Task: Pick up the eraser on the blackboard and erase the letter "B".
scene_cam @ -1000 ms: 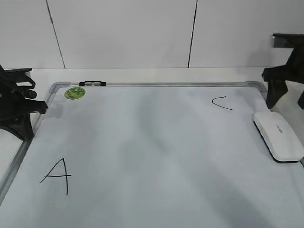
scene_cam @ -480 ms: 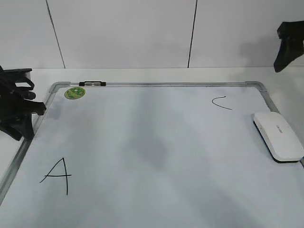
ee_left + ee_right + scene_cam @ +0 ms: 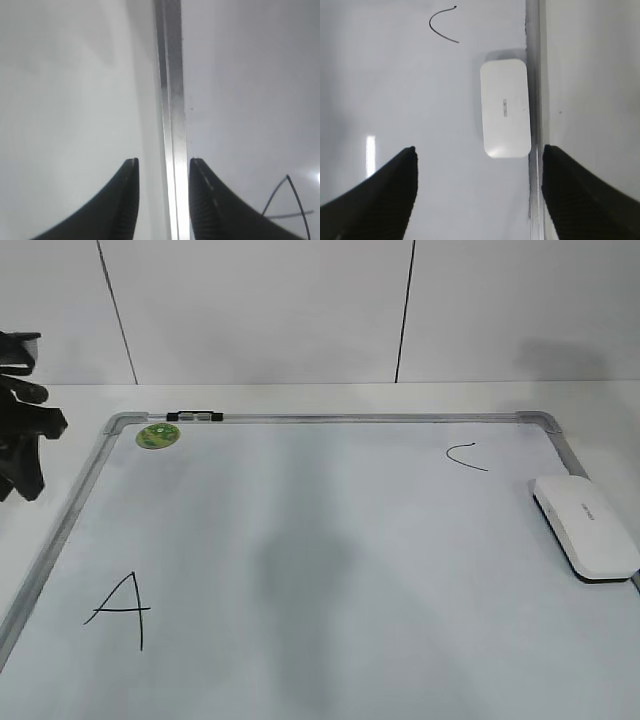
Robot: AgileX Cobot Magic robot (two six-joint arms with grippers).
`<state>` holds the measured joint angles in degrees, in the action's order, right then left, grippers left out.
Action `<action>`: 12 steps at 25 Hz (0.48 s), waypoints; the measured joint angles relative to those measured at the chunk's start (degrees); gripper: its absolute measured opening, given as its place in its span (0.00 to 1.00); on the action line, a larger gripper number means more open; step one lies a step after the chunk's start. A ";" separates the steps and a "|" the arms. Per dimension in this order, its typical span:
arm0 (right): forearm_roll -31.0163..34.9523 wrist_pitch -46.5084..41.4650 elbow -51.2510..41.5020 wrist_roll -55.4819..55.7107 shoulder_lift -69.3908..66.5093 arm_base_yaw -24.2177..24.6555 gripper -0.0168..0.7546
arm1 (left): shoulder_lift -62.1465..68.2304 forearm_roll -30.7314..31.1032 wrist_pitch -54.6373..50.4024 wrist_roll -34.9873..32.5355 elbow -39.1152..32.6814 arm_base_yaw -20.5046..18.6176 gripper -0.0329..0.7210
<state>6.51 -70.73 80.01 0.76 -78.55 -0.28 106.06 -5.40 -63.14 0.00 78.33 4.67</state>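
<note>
eraser [image 3: 585, 527] flat on the blackboard [image 3: 330, 570], against its right frame.
right end effector [image 3: 477, 190] spread wide above, empty; left end effector [image 3: 162, 200] narrowly parted (astride the frame).

On the blackboard [image 3: 330, 540], the eraser [image 3: 585, 527] lies against the right frame, the "C" [image 3: 467, 456] just left-rear of it, the "A" [image 3: 120, 608] front-left, the sticker [image 3: 158, 436] and marker [image 3: 194, 416] rear-left.

Right tool [image 3: 477, 192] gone from exterior view — left tool [image 3: 20, 430] retreated.
</note>
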 joint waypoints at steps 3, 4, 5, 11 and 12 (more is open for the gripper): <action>-0.39 -0.34 -5.59 0.00 6.50 0.00 0.79 | -3.69 0.25 -4.26 0.00 0.00 0.00 0.38; -0.53 -0.44 -7.34 0.00 8.90 0.00 0.79 | -5.24 0.32 -5.16 -0.31 0.00 0.00 0.38; -0.78 -0.58 -8.91 0.00 10.93 0.00 0.79 | -6.96 0.39 -5.70 -0.31 0.00 0.00 0.38; -2.08 -1.00 -15.58 0.00 25.86 0.00 0.78 | -19.19 0.39 -6.76 -0.31 -1.55 0.00 0.36; -3.15 -1.14 -16.38 0.00 27.97 0.00 0.78 | -21.90 0.39 -6.79 -0.31 -2.35 0.00 0.36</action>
<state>3.36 -71.87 63.63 0.76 -50.57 -0.28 84.16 -5.00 -69.93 -0.31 75.98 4.67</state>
